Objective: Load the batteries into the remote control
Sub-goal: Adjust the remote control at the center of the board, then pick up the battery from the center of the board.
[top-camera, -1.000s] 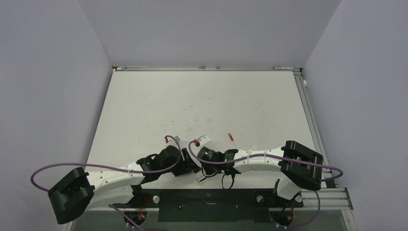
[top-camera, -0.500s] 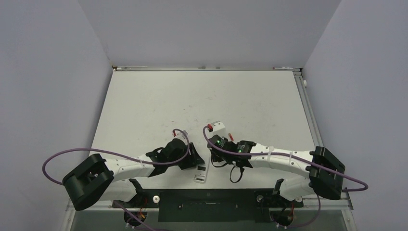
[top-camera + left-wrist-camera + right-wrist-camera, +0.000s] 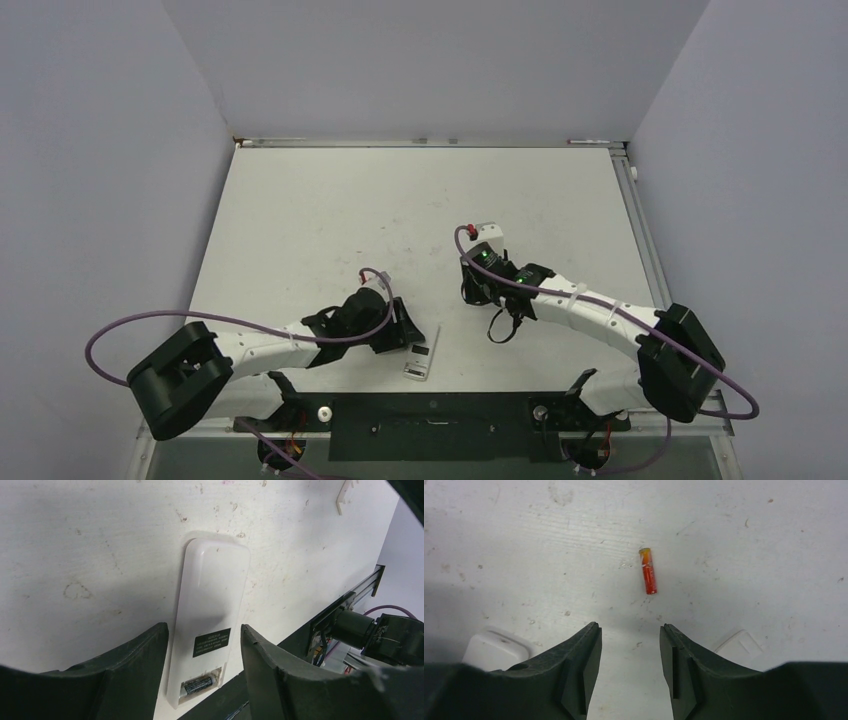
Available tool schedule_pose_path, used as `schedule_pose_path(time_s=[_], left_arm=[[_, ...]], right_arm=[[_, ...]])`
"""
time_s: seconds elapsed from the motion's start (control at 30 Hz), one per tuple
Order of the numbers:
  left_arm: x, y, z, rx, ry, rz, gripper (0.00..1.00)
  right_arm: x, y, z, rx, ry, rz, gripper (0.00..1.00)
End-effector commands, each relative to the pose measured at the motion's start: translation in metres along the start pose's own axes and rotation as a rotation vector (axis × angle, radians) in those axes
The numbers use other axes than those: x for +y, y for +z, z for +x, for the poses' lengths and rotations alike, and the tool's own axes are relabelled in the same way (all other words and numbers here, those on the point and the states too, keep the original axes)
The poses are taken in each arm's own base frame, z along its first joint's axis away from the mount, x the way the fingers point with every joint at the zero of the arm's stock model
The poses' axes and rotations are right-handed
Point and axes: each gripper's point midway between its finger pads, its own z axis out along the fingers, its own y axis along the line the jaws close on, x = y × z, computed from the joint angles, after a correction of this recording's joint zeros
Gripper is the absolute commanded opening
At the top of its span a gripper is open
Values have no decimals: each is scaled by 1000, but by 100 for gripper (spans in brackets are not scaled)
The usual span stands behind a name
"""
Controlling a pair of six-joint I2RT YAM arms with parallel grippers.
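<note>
The white remote control (image 3: pixel 212 605) lies back up on the table near the front edge (image 3: pixel 421 360), showing a black label. Its end compartment is uncovered, with one dark battery (image 3: pixel 200 685) lying in it. My left gripper (image 3: pixel 202 627) is open and straddles that end, a gap on each side (image 3: pixel 403 336). A second battery (image 3: pixel 648 571), a small red cylinder with an orange tip, lies loose on the table. My right gripper (image 3: pixel 630 626) hangs open just short of it, holding nothing. In the top view the right gripper (image 3: pixel 478 287) hides this battery.
In the right wrist view, a rounded white corner (image 3: pixel 494 650) shows at the lower left and a small flat white piece (image 3: pixel 736 645) at the lower right. A black rail (image 3: pixel 430 425) runs along the table's near edge, close to the remote. Walls enclose the table.
My right gripper has left the remote, swung back and to the right over the red battery, and opened from shut. My left arm shifted slightly early on and then stayed at the remote.
</note>
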Motion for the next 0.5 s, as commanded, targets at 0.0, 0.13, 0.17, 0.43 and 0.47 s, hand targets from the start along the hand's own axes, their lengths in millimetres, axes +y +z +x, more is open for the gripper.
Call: schedule_pose_path(time_s=[0.0, 0.13, 0.17, 0.43, 0.47], left_arm=[[22, -10, 8, 23, 18, -73, 53], [19, -17, 7, 20, 18, -61, 55], [17, -18, 7, 17, 18, -52, 56], [15, -34, 8, 21, 14, -30, 61], [14, -36, 8, 21, 14, -23, 62]], right_arm=[[-9, 14, -18, -14, 3, 0, 46], [-15, 29, -16, 14, 22, -16, 47], [-15, 32, -17, 15, 22, -19, 46], [-17, 59, -6, 84, -11, -34, 42], [-17, 61, -5, 90, -15, -33, 41]])
